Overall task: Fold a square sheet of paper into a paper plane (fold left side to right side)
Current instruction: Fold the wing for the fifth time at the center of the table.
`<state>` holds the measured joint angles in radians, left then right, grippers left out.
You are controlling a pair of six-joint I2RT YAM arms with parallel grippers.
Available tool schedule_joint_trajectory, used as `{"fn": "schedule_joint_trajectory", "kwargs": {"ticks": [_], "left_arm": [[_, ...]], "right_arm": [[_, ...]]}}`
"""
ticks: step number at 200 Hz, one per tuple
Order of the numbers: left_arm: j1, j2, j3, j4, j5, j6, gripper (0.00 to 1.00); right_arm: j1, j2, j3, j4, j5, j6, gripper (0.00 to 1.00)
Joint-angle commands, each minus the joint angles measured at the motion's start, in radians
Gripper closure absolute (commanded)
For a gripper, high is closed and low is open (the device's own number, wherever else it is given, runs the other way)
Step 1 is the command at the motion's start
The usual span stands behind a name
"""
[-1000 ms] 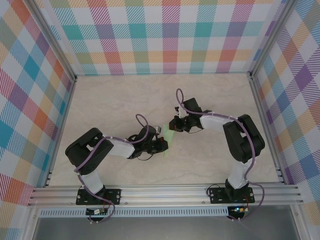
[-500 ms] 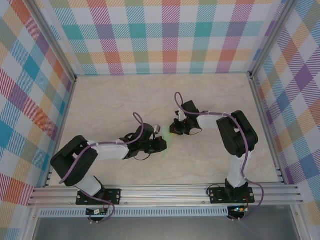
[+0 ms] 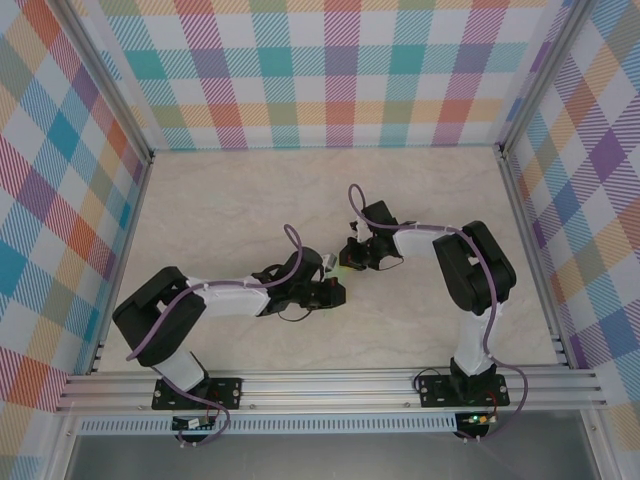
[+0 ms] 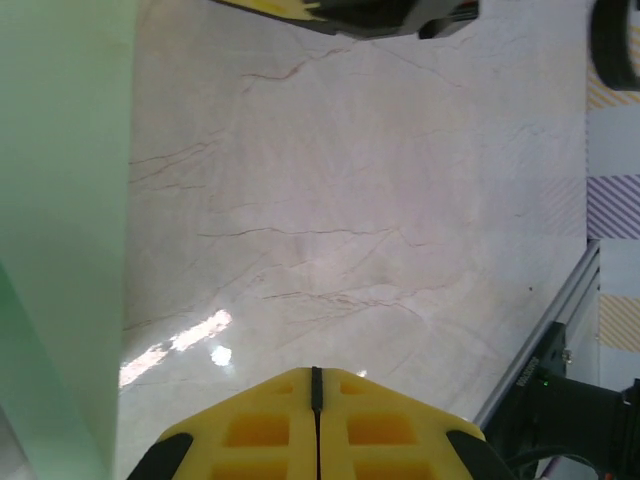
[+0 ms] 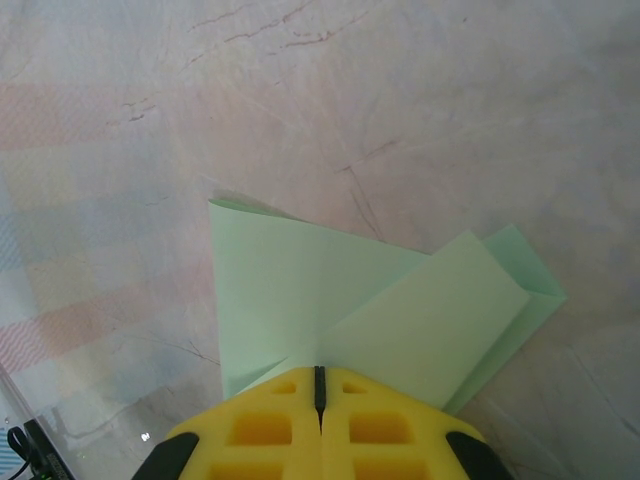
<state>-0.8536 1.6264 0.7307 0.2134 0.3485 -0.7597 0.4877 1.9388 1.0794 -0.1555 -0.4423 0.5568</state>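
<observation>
Sits near the middle of the table (image 3: 230,200): pale green sheet of paper (image 5: 300,290), partly folded, with two flaps overlapping and fanning out to the right in the right wrist view. Held down at its near edge by the right gripper (image 5: 319,372), yellow fingers pressed flat together on it. Left gripper (image 4: 316,372) likewise closed with nothing between its fingers, the sheet a blurred green band just beside it on the left.

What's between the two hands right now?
The folded paper, a green sliver between left hand and right hand in the top view.
</observation>
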Motion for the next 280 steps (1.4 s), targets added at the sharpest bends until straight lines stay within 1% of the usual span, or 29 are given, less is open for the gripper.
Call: {"fn": "schedule_joint_trajectory", "kwargs": {"ticks": [1, 56, 280], "left_arm": [[-0.005, 0.014, 0.013, -0.033, -0.039, 0.022, 0.94], [0.007, 0.015, -0.012, -0.060, -0.084, 0.017, 0.95], [0.011, 0.032, -0.074, -0.073, -0.123, 0.009, 0.97]], "right_arm": [[0.006, 0.040, -0.003, -0.083, 0.069, -0.035, 1.00], [0.006, 0.038, -0.001, -0.092, 0.077, -0.038, 1.00], [0.007, 0.048, 0.010, -0.132, 0.112, -0.054, 1.00]]}}
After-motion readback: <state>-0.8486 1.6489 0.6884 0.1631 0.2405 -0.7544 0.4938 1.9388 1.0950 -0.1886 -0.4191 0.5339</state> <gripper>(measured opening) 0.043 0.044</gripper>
